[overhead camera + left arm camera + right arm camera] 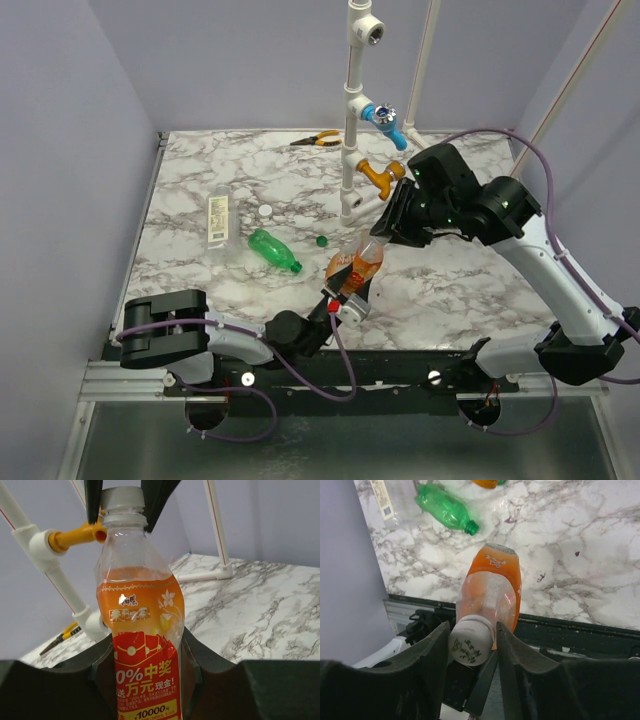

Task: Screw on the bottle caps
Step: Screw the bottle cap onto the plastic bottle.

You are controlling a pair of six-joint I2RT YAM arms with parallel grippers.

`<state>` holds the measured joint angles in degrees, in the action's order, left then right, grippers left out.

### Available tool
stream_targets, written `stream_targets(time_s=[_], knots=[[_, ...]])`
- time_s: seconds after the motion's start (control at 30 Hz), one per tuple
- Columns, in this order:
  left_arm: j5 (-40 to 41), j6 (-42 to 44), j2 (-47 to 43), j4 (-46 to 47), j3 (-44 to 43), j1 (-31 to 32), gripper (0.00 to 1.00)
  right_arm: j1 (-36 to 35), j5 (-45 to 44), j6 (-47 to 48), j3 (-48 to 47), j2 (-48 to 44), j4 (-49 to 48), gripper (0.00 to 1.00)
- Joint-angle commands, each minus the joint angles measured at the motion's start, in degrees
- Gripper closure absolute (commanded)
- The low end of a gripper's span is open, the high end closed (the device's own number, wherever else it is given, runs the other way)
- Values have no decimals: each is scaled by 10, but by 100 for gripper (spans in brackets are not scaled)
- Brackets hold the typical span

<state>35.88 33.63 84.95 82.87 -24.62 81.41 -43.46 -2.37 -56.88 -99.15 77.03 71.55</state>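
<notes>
**Right wrist: white cap on orange bottle, twist step in hand**

Left end effector (149, 666) clamped tight on lower body of orange bottle (140, 605), neck aimed up and away toward right end effector (472, 632). White cap (470, 644) on the neck, dead centre between the right fingers. Pads right at the cap's sides; cannot tell whether pinching or just let go. Probably mid-screw, between turns.

For a clean turn:
- Centre cap between pads before closing.
- Line wrist roll axis up with bottle neck; any tilt risks cross-threading.
- Pinch the cap skirt only, not the neck ring under it.
- Rotate, release, wind back, repeat until firm resistance.
- Add light push along the neck toward left end effector to hold threads engaged.
- Thin wall, so likely to twist in the left grip. Watch the label for slip.

Around:
- Orange tap (75, 537) and pipe frame (32, 545) just beyond the right fingers. Possible knock during wrist roll.
- Green bottle (274, 250), dark green cap (321, 240), clear bottle (218, 218) and loose white cap (265, 210) flat on bench (450, 290), ahead-left of left end effector, well apart from the grip. Not in the way.
- Pliers (316, 139) far beyond right end effector. No concern.
</notes>
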Motion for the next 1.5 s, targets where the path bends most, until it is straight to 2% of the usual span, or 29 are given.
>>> stream_targets(time_s=[0.0, 0.3, 0.6, 0.8, 0.97, 1.2, 1.47], knots=[[-77, 0, -19, 85, -13, 13, 100, -12, 67, -2, -3, 23, 15, 55], [-56, -43, -5, 88, 3, 13, 100, -12, 49, 5, -28, 26, 28, 46], [-42, -78, 0, 100, 25, 13, 100, -12, 38, 24, -32, 15, 23, 24], [-32, -91, 3, 112, 35, 12, 100, -12, 27, 49, -22, -8, 16, 18], [-30, -105, 2, 116, 44, 12, 100, -12, -13, 97, -2, -37, 8, 17], [-42, -118, -10, 109, 54, 13, 100, -12, 14, 214, 2, -39, -2, 26], [-79, -145, -51, 68, 72, 12, 100, -13, 45, 285, -5, -29, 4, 33]])
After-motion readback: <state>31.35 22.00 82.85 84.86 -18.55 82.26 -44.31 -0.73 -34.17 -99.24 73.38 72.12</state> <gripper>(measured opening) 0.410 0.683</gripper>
